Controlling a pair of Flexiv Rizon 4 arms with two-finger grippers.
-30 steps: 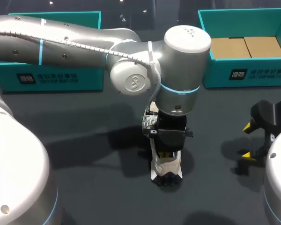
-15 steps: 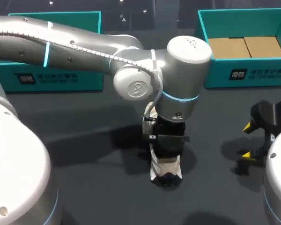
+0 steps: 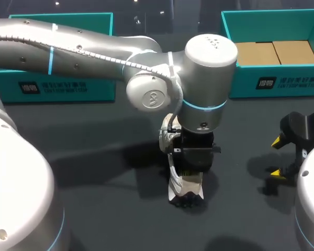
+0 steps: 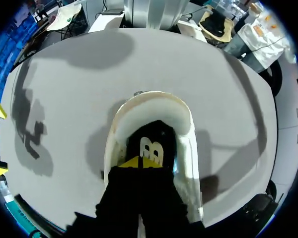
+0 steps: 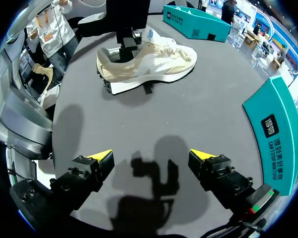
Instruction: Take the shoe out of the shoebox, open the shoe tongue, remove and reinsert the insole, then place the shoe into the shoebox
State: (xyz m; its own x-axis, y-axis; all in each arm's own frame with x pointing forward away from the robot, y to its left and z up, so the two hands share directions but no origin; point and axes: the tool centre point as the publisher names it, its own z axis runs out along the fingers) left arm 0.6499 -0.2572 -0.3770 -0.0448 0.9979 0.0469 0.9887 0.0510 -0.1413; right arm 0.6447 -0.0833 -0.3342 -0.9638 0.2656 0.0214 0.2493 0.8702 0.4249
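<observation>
Our left arm comes in across the table (image 3: 94, 157) to its middle, and the left tool (image 4: 139, 161) is pushed down into the heel opening of the cream shoe (image 3: 186, 187). The shoe stands on its dark sole on the bare table, well apart from both teal boxes. Inside it lies the black insole (image 4: 156, 136), with the tool's yellow tip right at its edge; we cannot tell whether this tool holds it. Our right tool (image 3: 276, 157) hangs over the table to the shoe's right, spread wide with nothing in it. The right shoebox (image 3: 275, 83) and left shoebox (image 3: 57, 86) sit along the far side
</observation>
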